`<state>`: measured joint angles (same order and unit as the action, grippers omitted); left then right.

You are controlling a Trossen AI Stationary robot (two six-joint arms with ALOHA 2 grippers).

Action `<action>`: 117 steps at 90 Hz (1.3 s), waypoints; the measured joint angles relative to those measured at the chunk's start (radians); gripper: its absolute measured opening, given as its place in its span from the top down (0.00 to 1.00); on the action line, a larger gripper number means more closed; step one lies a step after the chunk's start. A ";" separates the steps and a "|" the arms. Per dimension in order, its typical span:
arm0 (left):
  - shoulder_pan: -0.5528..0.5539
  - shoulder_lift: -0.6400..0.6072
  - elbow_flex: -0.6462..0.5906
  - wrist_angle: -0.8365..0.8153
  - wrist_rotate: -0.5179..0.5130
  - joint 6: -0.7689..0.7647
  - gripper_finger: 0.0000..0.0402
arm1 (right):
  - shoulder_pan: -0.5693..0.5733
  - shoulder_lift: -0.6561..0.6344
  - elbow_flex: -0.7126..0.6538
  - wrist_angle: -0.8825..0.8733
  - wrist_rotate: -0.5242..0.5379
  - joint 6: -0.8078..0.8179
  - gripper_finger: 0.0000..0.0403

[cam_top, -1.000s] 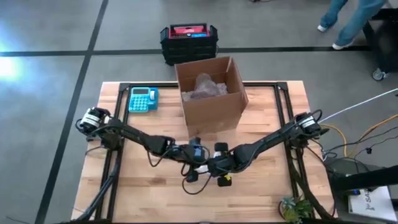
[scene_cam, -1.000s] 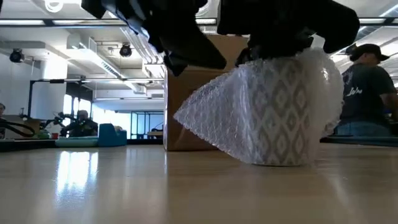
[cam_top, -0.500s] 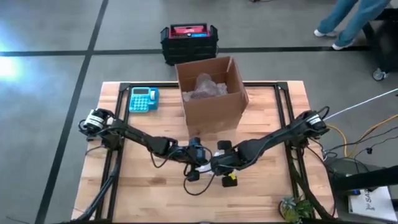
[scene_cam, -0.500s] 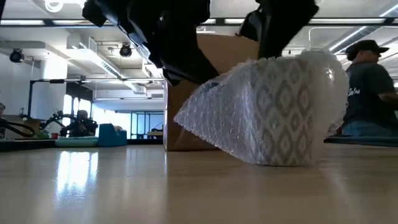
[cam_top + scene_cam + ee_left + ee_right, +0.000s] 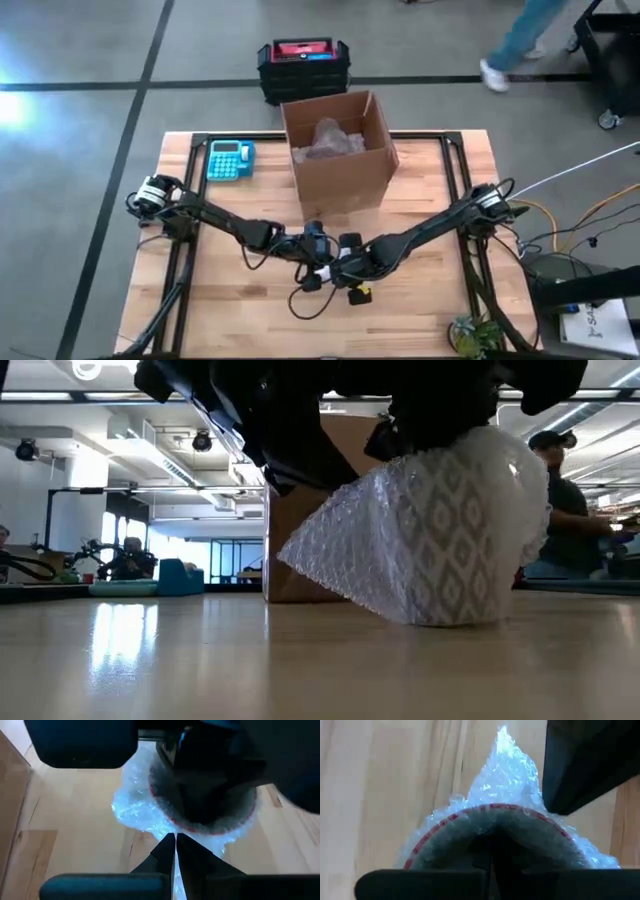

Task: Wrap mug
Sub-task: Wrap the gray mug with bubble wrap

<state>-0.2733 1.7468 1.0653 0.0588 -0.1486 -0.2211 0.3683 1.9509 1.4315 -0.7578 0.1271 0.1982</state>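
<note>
While clear bubble wrap (image 5: 345,545) swathes patterned cylindrical mug (image 5: 455,545).

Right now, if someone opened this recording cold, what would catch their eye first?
The patterned mug swathed in bubble wrap stands out first, upright on the table near its front centre, the wrap trailing off to one side. Both arms converge right over it: the left gripper is shut at the wrap's edge, and the right gripper sits at the mug's mouth. Behind stands an open cardboard box with more wrap inside.
</note>
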 joint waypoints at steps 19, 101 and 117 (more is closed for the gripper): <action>0.000 0.000 0.000 0.010 0.000 0.000 0.99 | 0.000 -0.116 0.039 -0.076 -0.012 0.001 1.00; 0.001 0.000 0.001 0.006 0.000 -0.005 0.99 | -0.035 -0.059 0.027 -0.175 -0.266 0.140 1.00; 0.001 0.000 0.001 0.009 -0.001 -0.006 0.99 | -0.052 0.010 0.028 -0.166 -0.271 0.103 1.00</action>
<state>-0.2722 1.7469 1.0660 0.0679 -0.1492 -0.2266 0.3160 1.9606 1.4592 -0.9238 -0.1435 0.3015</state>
